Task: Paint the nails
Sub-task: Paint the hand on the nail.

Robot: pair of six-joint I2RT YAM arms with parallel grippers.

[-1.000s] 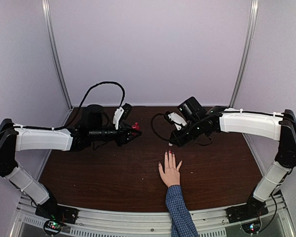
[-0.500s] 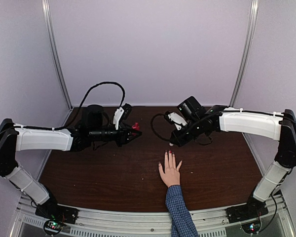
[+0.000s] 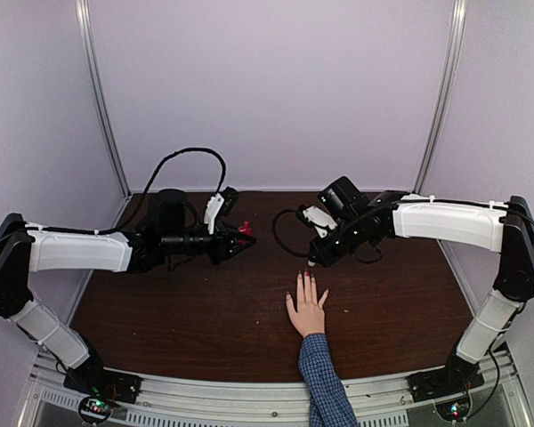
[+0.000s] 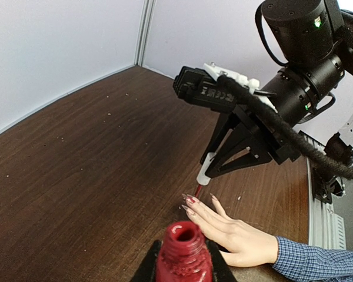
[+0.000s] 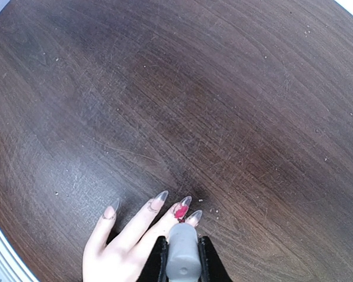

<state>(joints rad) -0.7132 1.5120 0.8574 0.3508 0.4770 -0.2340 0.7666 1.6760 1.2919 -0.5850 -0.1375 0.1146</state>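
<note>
A light-skinned hand [image 3: 308,309] lies flat on the dark wooden table [image 3: 187,302], fingers pointing away from me. Its long pointed nails [image 5: 159,198] are mostly clear; the middle nail [image 5: 180,211] carries a patch of red. My right gripper [image 5: 183,258] is shut on the grey-white brush cap [image 5: 183,249] just above that nail, and the thin red brush [image 4: 197,190] reaches down to it. My left gripper [image 4: 183,261] is shut on the open red polish bottle [image 4: 183,249], held to the left [image 3: 245,231] of the hand.
A blue checked sleeve [image 3: 325,387] comes in over the table's near edge. Black cables [image 3: 182,160] loop behind both wrists. Pale walls with metal posts [image 3: 102,98] close in the back and sides.
My right gripper with the brush has edged slightly toward the fingertips. The hand and the left arm have stayed still.
</note>
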